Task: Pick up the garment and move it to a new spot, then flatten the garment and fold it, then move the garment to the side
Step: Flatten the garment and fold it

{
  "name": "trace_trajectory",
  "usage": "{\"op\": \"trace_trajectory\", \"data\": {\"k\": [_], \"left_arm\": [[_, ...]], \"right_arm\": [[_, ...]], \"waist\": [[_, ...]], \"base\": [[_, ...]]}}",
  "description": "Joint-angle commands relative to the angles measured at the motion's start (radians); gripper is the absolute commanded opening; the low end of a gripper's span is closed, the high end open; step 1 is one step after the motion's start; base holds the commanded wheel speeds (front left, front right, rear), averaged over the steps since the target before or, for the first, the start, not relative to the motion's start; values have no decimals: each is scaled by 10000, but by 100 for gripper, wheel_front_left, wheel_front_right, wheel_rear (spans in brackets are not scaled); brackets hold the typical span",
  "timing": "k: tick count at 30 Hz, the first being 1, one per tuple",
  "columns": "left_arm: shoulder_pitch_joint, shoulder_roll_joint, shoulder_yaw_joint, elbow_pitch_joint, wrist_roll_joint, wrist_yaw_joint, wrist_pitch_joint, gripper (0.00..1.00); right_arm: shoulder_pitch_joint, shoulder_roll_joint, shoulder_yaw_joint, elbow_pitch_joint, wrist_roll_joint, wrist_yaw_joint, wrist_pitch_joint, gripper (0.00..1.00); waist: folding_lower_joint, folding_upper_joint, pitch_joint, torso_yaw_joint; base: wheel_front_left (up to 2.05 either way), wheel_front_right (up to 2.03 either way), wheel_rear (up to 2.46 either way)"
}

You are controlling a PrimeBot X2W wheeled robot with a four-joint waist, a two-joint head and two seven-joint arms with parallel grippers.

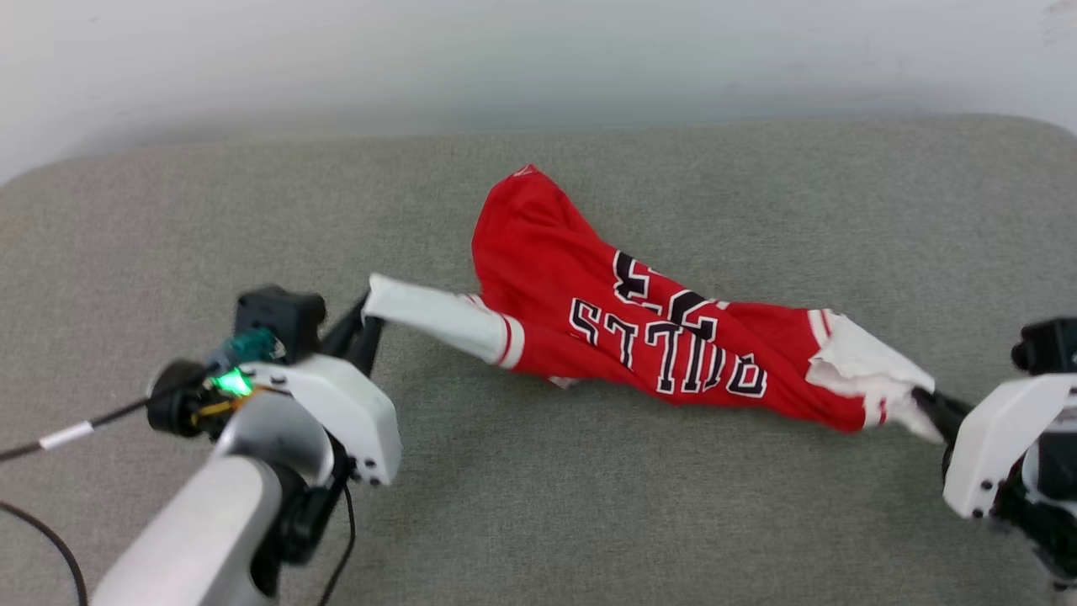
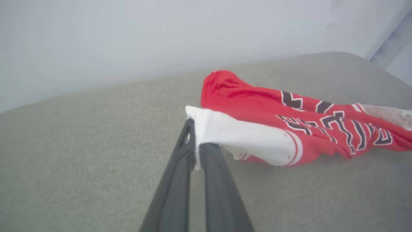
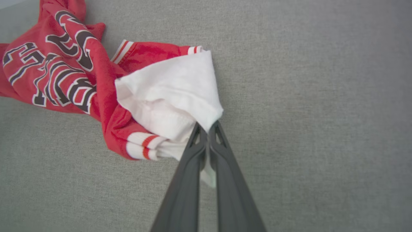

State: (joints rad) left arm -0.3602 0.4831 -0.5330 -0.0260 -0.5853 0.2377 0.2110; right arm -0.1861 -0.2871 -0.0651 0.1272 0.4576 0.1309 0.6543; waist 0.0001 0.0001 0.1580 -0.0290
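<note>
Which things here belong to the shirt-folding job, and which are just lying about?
Job: red BULLS T-shirt; left gripper, shut on it; right gripper, shut on it.
Just there: grey fabric surface; pale wall.

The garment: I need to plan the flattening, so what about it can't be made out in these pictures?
The garment, head view: its underside and far layers, hidden by its own bunched folds.
Print, head view: the number is partly swallowed by a crease.
Wrist views: the cloth pinched inside the shut jaws of the left gripper and right gripper.
Right gripper, head view: its body is cut by the right edge.
</note>
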Motion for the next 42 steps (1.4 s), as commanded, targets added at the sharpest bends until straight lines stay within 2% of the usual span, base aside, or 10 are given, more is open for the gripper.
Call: {"op": "trace_trajectory", "data": {"k": [1, 5, 9, 15, 21, 26, 30, 31, 36, 42], "left_arm": [[-434, 110, 176, -89, -25, -77, 13, 0], [-1279, 163, 528, 125, -204, -257, 62, 0], [-2421, -144, 701, 800, -368, -518, 71, 0], [-4349, -608, 797, 2465, -423, -909, -8, 0], [-6479, -834, 919, 4275, -208, -1300, -295, 0], [-8358, -852, 1037, 5432, 191, -1442, -832, 0], [-9887, -757, 1132, 6077, 532, -1550, -1452, 0], [-9887, -757, 1132, 6077, 532, -1550, -1452, 0], [-11547, -709, 1145, 6584, 928, -1717, -2178, 0], [-12699, -735, 1236, 6906, 1033, -1825, -2689, 0]], "right_arm": [[-385, -155, -11, -127, -145, -5, 89, 0], [-1186, -315, 33, -233, -290, -3, 482, 0], [-2132, -380, 63, -119, -411, -3, 789, 0], [-3824, -594, 318, 617, -395, -3, 844, 0], [-5904, -907, 913, 1534, -298, -5, 424, 0], [-7880, -1184, 1378, 2197, -346, -5, -312, 0], [-9441, -1263, 1640, 2647, -519, -5, -1310, 0], [-9441, -1263, 1640, 2647, -519, -5, -1310, 0], [-11188, -1327, 1823, 3153, -895, -5, -2833, 0], [-12459, -1399, 2463, 3624, -867, -5, -4182, 0]], "waist": [[-1, -1, -198, -121], [-1, -1, -430, -188], [-1, -1, -537, -162], [-1, -1, -381, -219], [-1, -1, 361, -373], [-1, -1, 1312, -518], [-1, -1, 2175, -656], [-1, -1, 2175, -656], [-1, -1, 3109, -770], [-1, -1, 4102, -860]], "base": [[0, 0, 0], [0, 0, 0], [0, 0, 0], [0, 0, 0], [0, 0, 0], [0, 0, 0], [0, 0, 0], [0, 0, 0], [0, 0, 0], [0, 0, 0]]}}
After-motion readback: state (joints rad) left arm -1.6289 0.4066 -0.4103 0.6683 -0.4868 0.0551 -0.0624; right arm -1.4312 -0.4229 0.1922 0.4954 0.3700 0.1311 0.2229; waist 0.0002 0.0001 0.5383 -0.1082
